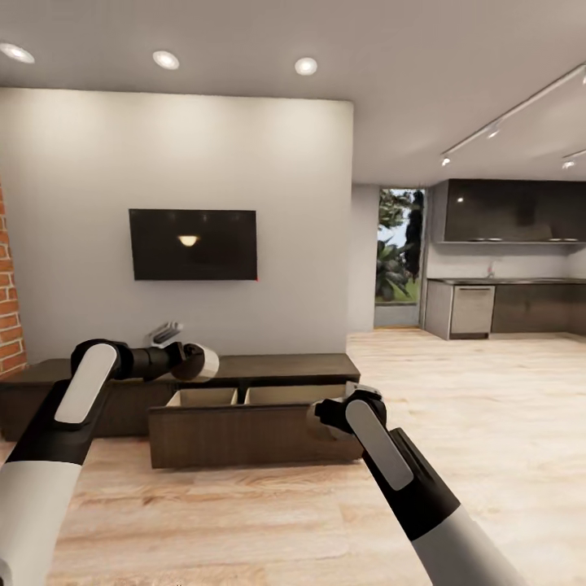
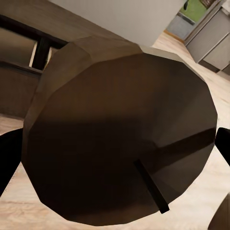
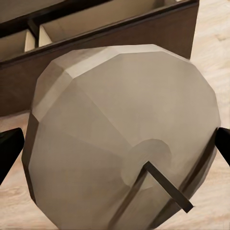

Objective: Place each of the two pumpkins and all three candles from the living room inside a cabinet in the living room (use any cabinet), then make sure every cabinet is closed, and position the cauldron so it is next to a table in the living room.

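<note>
My left gripper (image 1: 194, 361) is shut on a stubby candle (image 1: 205, 364) above the cabinet's top. In the left wrist view that candle (image 2: 120, 129) looks dark and shaded, wick end toward the camera, between black fingertips (image 2: 6, 155). My right gripper (image 1: 324, 417) is shut on a second, grey-beige candle (image 1: 317, 423), held over the front edge of the pulled-out drawer (image 1: 252, 435). The right wrist view has this candle (image 3: 124, 129) up close with the drawer's pale compartments (image 3: 96, 21) behind it. The long low dark-brown cabinet (image 1: 285, 366) stands against the wall, its right front open.
A black TV (image 1: 193, 244) hangs on the grey wall above the cabinet. A brick wall (image 1: 8, 301) edges the left. Light wood floor (image 1: 488, 407) stretches right toward a kitchen with dark cupboards (image 1: 513, 212) and a counter (image 1: 505, 305).
</note>
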